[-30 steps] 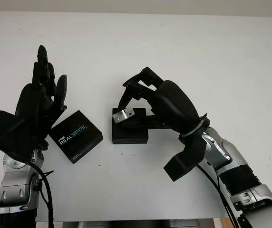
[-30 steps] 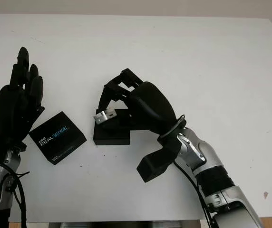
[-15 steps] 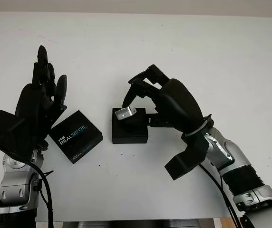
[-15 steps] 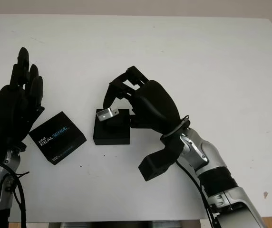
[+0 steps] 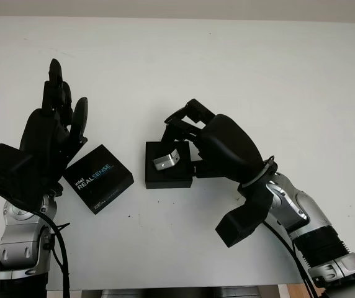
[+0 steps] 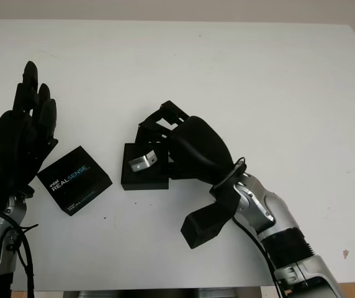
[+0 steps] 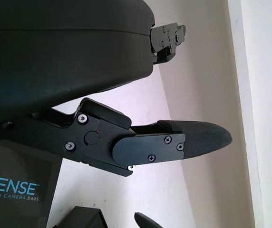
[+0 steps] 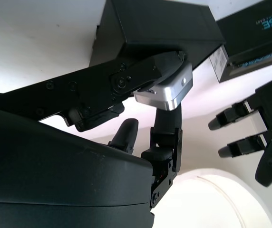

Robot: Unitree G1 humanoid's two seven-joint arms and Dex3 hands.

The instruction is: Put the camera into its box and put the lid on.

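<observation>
The small silver camera (image 5: 166, 159) is pinched in my right hand (image 5: 177, 141), just above the open black box (image 5: 165, 176) in the middle of the table. In the right wrist view a finger (image 8: 126, 78) crosses the top of the camera (image 8: 167, 92) and another presses it from the other side, with the box (image 8: 160, 23) right behind it. The black lid (image 5: 98, 178), printed REALSENSE, lies flat to the left of the box. My left hand (image 5: 48, 139) is open and raised over the table at the lid's left edge, touching nothing.
The white table (image 5: 258, 74) stretches bare behind and to the right of the box. Its front edge runs close below both forearms. Lid and box lie a few centimetres apart.
My right hand has come down and back towards me, carrying the camera from above the box's far left corner to low over the box's middle. The left hand and lid stayed put.
</observation>
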